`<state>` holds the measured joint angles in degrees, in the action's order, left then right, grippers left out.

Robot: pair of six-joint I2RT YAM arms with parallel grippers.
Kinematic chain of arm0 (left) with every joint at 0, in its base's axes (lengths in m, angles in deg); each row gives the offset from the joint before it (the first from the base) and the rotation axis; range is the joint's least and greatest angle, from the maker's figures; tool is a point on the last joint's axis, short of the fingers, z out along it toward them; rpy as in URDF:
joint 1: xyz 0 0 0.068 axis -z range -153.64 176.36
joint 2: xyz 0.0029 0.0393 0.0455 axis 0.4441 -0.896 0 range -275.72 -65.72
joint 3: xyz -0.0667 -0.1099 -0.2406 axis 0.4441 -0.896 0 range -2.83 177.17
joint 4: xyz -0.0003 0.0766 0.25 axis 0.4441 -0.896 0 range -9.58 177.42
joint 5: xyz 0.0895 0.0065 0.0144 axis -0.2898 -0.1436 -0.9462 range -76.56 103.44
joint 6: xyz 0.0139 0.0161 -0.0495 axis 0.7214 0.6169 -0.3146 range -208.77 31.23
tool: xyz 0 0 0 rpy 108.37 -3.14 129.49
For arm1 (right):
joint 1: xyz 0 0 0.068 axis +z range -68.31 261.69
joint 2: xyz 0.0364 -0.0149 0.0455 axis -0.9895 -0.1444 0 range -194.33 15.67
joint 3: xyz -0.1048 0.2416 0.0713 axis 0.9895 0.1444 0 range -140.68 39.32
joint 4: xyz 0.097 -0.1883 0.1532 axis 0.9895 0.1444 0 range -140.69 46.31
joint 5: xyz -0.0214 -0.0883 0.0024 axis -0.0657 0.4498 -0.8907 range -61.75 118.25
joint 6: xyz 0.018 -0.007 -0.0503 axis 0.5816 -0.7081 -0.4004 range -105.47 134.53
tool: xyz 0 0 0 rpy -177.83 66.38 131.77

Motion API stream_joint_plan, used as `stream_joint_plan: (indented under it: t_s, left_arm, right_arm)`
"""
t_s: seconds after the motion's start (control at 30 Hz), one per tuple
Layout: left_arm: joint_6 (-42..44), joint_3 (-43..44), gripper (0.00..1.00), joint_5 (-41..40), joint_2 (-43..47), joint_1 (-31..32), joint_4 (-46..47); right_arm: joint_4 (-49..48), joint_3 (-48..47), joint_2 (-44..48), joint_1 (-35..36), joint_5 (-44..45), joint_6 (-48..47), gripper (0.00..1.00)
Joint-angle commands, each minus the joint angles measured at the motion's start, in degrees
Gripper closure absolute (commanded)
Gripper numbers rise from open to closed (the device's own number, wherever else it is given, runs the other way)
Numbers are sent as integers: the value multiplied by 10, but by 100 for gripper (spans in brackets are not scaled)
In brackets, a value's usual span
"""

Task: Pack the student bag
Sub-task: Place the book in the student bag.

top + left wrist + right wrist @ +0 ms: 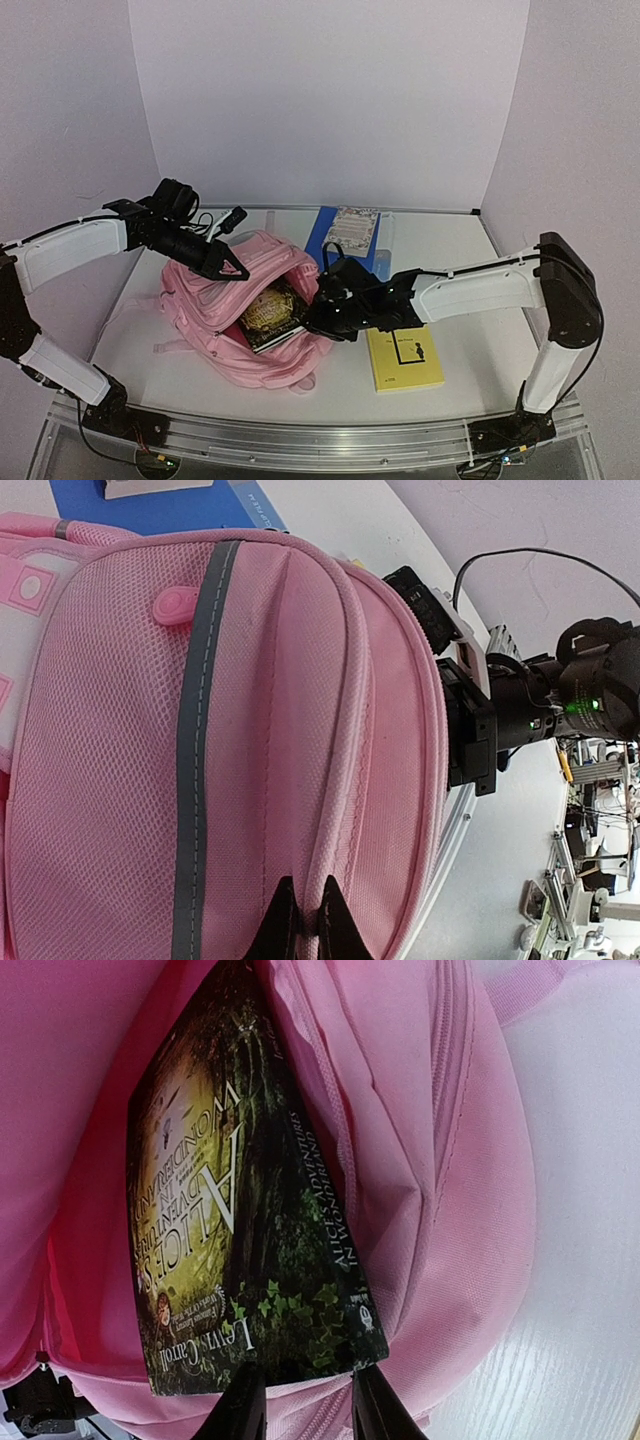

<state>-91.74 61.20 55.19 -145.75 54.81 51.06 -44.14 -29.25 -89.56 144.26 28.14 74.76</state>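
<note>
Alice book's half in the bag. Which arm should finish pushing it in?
Right. The right pincer sits at the book's outer end, lined up with the opening. The left pincer is pinched shut on the student bag's fabric, apparently holding the mouth open.

The pink student bag (200,310) lies mid-table, main compartment gaping, a dark book (270,315) half inside.

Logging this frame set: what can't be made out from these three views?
Inside of the student bag below the Alice book: hidden by book and fabric, every view.
Whether the right claw grips the book: right wrist view shows only finger ends at its bottom edge; top view, the wrist covers them.
Title on the yellow book: too small, top view.
Part of the blue book: under the patterned book, top view.
</note>
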Motion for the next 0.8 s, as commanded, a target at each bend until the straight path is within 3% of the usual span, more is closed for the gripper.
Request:
stream_joint_plan:
  t_s: [0.0,0.53,0.77]
  left_arm:
    - [2,33,100,47,22,3,67]
    - [1,32,100,62,9,3,71]
    - [1,32,100,55,8,3,70]
  right_arm:
    - [-27,-56,-27,4,24,-28,70]
    - [-26,-193,-139,4,38,-87,70]
    - [-25,-170,-111,4,22,-74,64]
